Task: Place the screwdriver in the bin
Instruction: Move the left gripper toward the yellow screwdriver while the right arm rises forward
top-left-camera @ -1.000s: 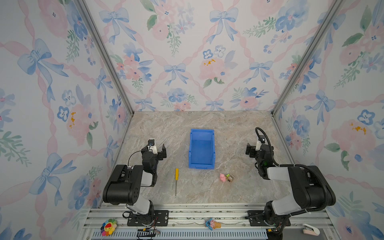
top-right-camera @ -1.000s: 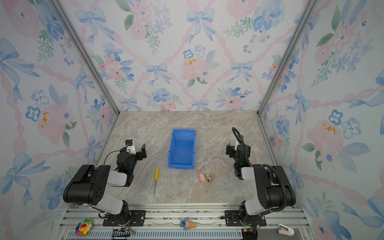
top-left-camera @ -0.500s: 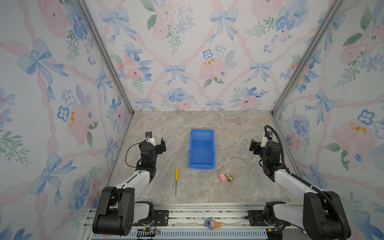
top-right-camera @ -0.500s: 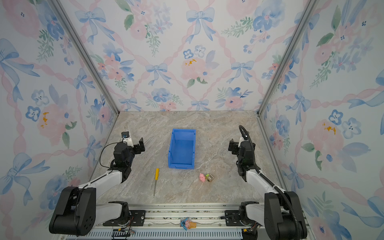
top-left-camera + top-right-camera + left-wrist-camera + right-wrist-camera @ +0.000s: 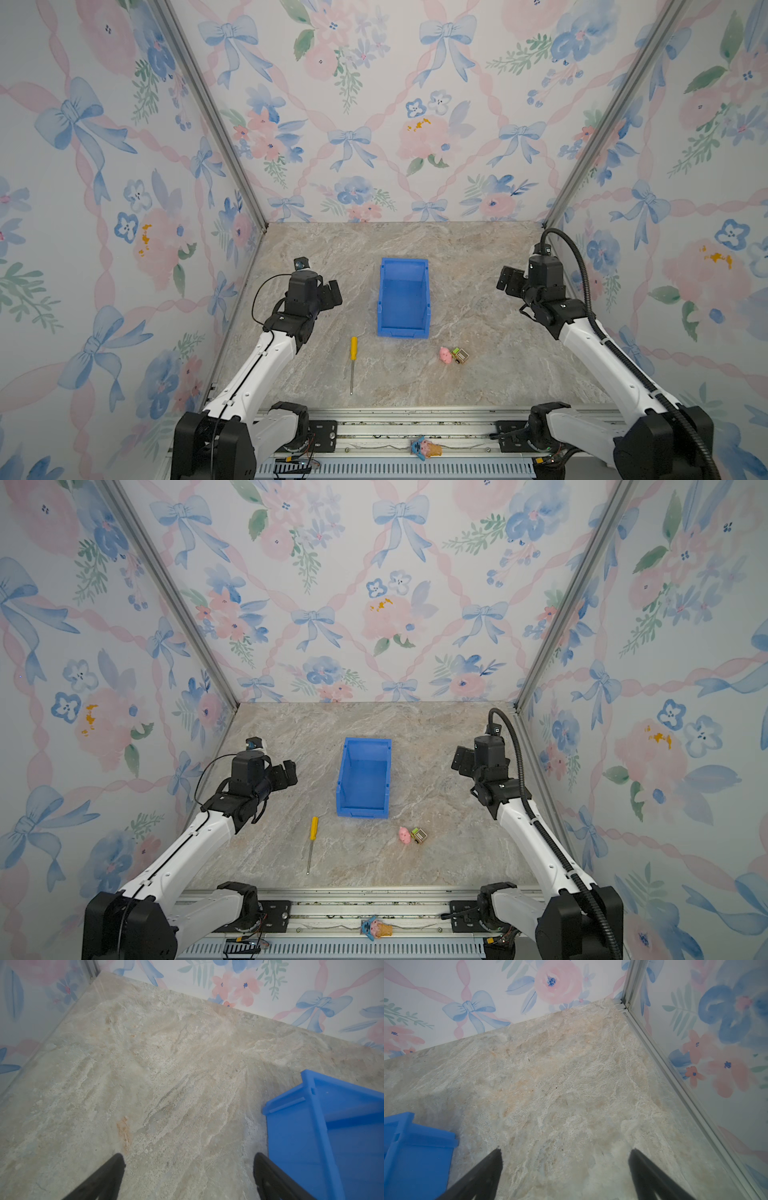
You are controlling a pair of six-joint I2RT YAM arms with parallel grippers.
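Near the bin's [image 5: 402, 330] front corner, the screwdriver [image 5: 353, 351], apart.

Smooth, faintly glossy blue plastic on the bin [image 5: 402, 305], matt stone-veined table [image 5: 478, 257], and the screwdriver [image 5: 353, 365] shows a yellow plastic handle and dull grey metal shaft.

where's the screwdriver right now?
In both top views the screwdriver lies flat on the table, left of centre, just camera-side of the bin and its front-left corner, yellow handle toward it.
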